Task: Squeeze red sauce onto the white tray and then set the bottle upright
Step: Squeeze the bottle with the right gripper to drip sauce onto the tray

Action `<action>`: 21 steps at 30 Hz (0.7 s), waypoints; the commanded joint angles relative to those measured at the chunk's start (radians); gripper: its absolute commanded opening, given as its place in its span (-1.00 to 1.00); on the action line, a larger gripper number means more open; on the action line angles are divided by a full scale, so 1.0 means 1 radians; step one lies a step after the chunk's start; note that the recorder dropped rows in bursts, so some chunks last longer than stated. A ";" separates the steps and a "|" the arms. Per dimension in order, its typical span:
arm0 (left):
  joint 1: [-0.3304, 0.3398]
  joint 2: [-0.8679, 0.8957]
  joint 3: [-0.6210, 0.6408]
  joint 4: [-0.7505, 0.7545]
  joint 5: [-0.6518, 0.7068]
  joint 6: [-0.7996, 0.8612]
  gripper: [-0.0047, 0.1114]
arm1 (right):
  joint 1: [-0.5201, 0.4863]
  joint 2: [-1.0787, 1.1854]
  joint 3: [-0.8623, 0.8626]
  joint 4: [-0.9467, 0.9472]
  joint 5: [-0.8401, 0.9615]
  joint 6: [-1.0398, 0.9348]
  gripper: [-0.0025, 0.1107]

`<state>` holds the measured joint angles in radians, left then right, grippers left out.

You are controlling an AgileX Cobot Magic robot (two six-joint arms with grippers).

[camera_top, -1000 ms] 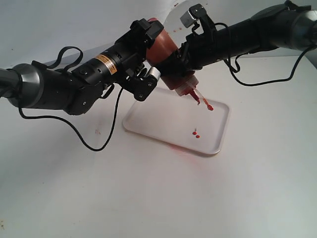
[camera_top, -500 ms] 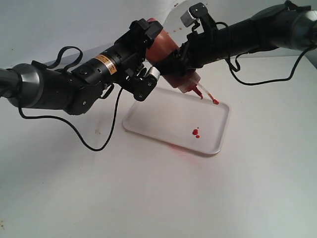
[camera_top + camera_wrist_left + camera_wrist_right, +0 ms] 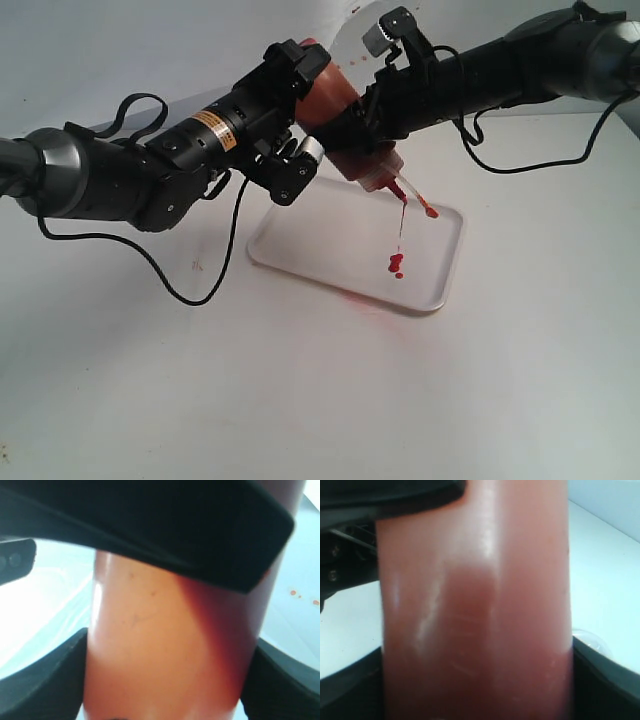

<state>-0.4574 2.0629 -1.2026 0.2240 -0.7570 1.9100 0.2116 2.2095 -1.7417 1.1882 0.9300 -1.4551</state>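
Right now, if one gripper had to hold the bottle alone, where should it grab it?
Probably the smooth cylindrical body of the bottle, pinched across its width from the side, jaws square to its tilted axis. The nozzle tapers, drips sauce and carries a dangling cap, so it offers poor purchase.

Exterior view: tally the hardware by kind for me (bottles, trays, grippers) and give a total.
bottle: 1
white tray: 1
grippers: 2, the left gripper and the right gripper, both shut on the bottle
Total: 4
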 commanded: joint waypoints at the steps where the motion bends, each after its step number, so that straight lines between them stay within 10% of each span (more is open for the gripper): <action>1: -0.013 -0.014 -0.013 -0.006 -0.100 -0.046 -0.92 | -0.009 -0.001 -0.006 0.026 -0.103 0.014 -0.94; 8: -0.013 -0.014 -0.013 -0.009 -0.100 -0.051 -0.92 | -0.009 -0.001 -0.006 0.026 -0.103 0.017 -0.89; 17: -0.012 -0.014 -0.013 -0.062 -0.100 -0.053 -0.92 | -0.009 -0.001 -0.006 0.026 -0.080 0.035 0.36; 21: -0.012 -0.014 -0.011 -0.058 -0.112 -0.116 -0.92 | -0.009 -0.001 -0.006 0.026 -0.080 0.035 0.45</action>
<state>-0.4574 2.0629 -1.2026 0.1903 -0.7545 1.8854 0.2097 2.2095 -1.7417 1.1928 0.9112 -1.4348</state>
